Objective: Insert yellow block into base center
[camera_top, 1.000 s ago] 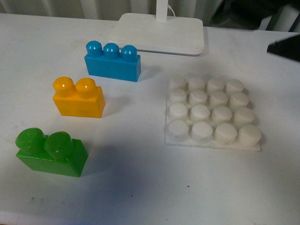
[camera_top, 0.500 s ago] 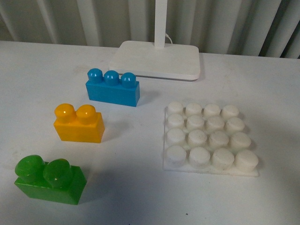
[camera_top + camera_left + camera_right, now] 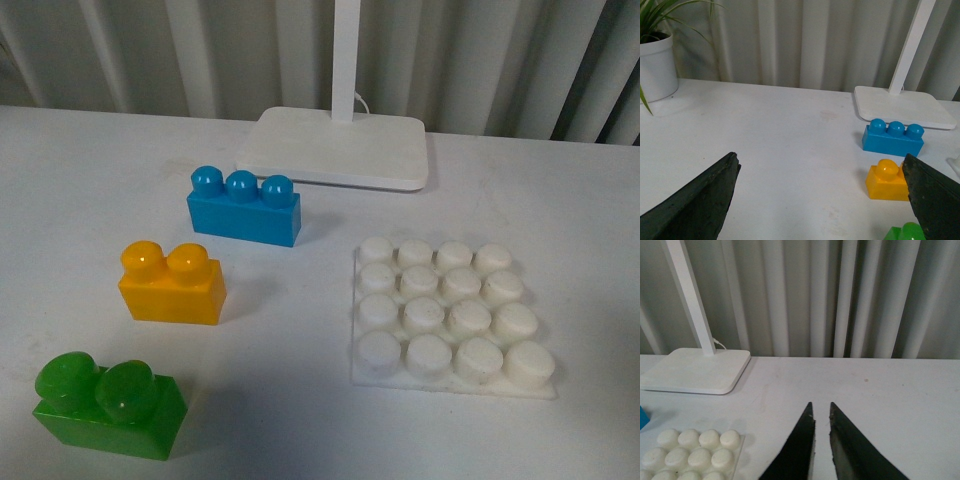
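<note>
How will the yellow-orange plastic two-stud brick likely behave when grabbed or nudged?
The yellow-orange plastic two-stud brick looks like moulded plastic, so it is probably rigid and light. Its glossy sides may slip in a pinch. Sitting flat on the white table, it should slide rather than tip or roll.

Left end effector (image 3: 819, 156) spread; right (image 3: 821, 405) pinched.

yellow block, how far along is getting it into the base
Nothing looks done yet. The yellow block sits on the table between the blue brick and the green brick, apart from the base, whose studs are bare. Nothing is in hand: the left gripper is open and empty, the right gripper shut on nothing. Left: grasp the block, carry it over, press it onto the centre studs.
</note>
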Available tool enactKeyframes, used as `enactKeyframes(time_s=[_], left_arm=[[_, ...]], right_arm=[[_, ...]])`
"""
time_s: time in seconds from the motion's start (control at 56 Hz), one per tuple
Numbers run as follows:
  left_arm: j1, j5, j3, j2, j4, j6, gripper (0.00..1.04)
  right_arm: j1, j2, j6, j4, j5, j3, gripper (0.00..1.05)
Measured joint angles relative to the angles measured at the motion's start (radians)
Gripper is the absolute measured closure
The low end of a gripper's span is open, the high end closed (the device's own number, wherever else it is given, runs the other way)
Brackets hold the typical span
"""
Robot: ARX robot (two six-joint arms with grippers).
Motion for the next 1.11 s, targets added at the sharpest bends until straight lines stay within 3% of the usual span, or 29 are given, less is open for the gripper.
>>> enactKeyframes(time_s=[0.071, 0.179, 0.893, 0.982, 1.107], left_arm=[[0.0, 0.0, 0.0, 0.0, 0.0, 0.0, 0.06], [0.0, -0.001, 0.0, 0.0, 0.0, 0.0, 0.06], [0.0, 0.0, 0.0, 0.0, 0.0, 0.0, 0.06], [0.0, 0.0, 0.0, 0.0, 0.0, 0.0, 0.06], [0.0, 0.0, 0.0, 0.0, 0.0, 0.0, 0.06]], right_arm=[[-0.076, -0.037, 0.0, -0.021, -0.094, -0.017, 1.04], [-0.111, -0.077, 0.0, -0.042, -0.101, -0.03, 1.04], [-0.113, -0.285, 0.0, -0.179, -0.106, -0.093, 1.04], [-0.113, -0.408, -0.001, -0.337, -0.107, -0.092, 1.04], [-0.113, -0.451, -0.001, -0.348, -0.108, -0.092, 1.04]])
